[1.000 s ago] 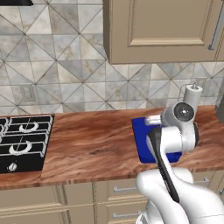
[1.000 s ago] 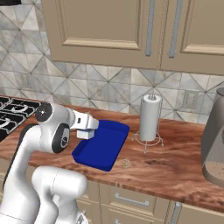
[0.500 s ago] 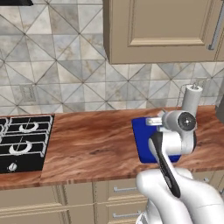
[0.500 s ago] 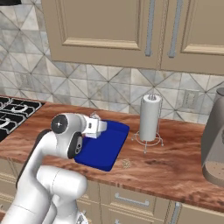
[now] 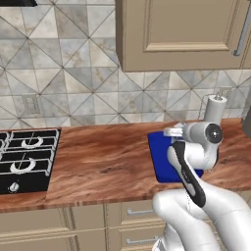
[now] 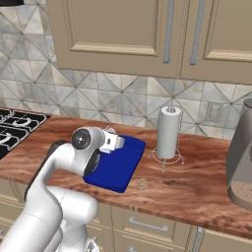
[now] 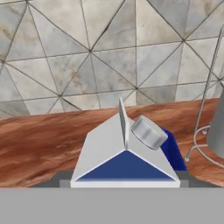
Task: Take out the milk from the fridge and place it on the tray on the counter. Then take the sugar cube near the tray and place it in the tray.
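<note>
Since the earlier frames the arm has been swung further right and the milk [image 7: 124, 153] has been carried a little further in over the tray [image 6: 120, 165], where a second ago it was over its left part. The hand [image 6: 114, 141] is seen clamped on the milk: in the hand view the gabled top, the round cap and a blue face sit right in front of the camera, between where the fingers rise. The carton is held above the blue tray on the worktop [image 5: 103, 157]; whether it touches the tray floor cannot be told.

The carton is judged light and fairly stiff, though its thin walls would give under a hard squeeze, so a moderate grip across the flat sides below the gable is best. The cap and the sloped top would be poor places to hold. It is tall for its footprint, so a level, gentle set-down is called for.

The sugar cube [image 6: 142, 184] is seen on the bare wood just beside the tray's near corner. It is judged tiny, light and crumbly, to be pinched softly from above. A paper-towel roll [image 6: 169, 132] stands near the tray's far side.
</note>
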Controlling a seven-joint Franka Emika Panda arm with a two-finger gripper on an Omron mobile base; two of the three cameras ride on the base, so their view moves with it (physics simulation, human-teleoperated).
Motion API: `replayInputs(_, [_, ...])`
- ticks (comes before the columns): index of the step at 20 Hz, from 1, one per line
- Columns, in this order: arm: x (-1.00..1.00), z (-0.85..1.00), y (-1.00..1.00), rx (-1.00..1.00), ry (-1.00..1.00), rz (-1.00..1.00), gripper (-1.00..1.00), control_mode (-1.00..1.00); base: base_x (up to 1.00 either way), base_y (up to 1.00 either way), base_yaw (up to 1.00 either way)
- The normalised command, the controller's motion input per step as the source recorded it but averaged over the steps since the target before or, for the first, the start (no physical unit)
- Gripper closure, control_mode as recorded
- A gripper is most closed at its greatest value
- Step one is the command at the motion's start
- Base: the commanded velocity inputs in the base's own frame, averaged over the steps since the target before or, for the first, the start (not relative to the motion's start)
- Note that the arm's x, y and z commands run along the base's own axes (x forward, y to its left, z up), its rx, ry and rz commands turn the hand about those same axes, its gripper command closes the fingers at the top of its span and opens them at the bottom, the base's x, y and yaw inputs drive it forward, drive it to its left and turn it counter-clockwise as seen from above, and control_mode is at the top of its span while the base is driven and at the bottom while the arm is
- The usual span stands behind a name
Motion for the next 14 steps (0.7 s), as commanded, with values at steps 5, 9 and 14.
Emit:
replayInputs(5, [0.0,-0.35,0.0,0.08,0.0,0.01,1.0,-1.0,0.0,0.0,0.0])
replayInputs(9, [0.04,-0.42,0.0,-0.04,0.0,0.0,1.0,-1.0,0.0,0.0,0.0])
replayInputs(14, [0.0,-0.36,0.0,-0.16,-0.04,0.0,1.0,-1.0,0.0,0.0,0.0])
